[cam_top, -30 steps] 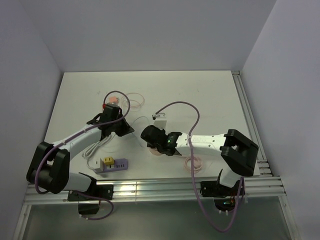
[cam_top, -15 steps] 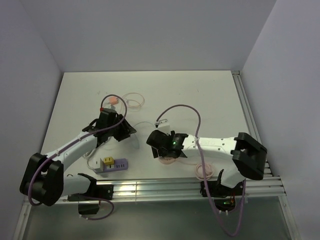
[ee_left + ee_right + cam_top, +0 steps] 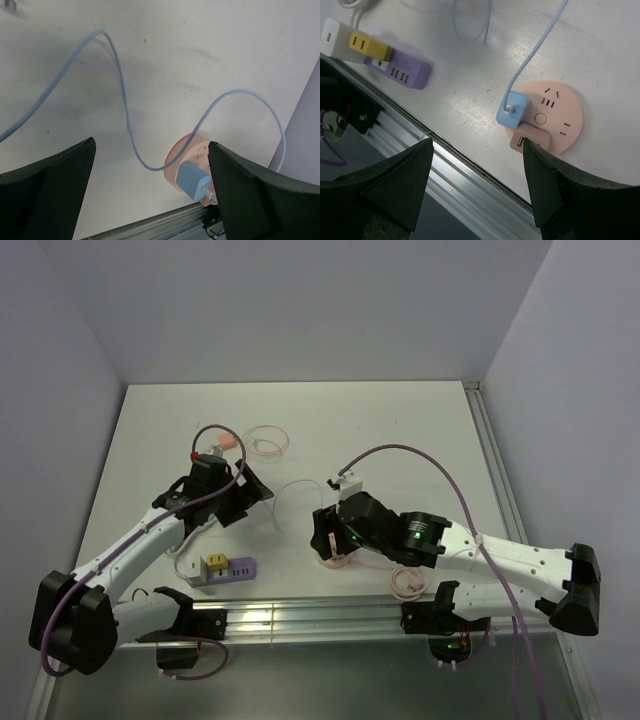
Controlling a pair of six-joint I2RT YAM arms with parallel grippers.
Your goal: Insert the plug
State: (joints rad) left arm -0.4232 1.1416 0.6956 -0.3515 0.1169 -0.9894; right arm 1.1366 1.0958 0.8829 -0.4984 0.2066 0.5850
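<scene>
The right hand (image 3: 479, 150) hangs spread and empty over the round pink plastic socket disc (image 3: 555, 120). The small blue square plug (image 3: 512, 111) sits at that disc's edge. Farther left of the disc, the left hand (image 3: 151, 150) is spread too. The plug looks light and hard; pinch its flat sides.

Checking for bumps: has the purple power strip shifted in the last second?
No. The purple power strip lies at the same spot just beyond the metal rail.
</scene>
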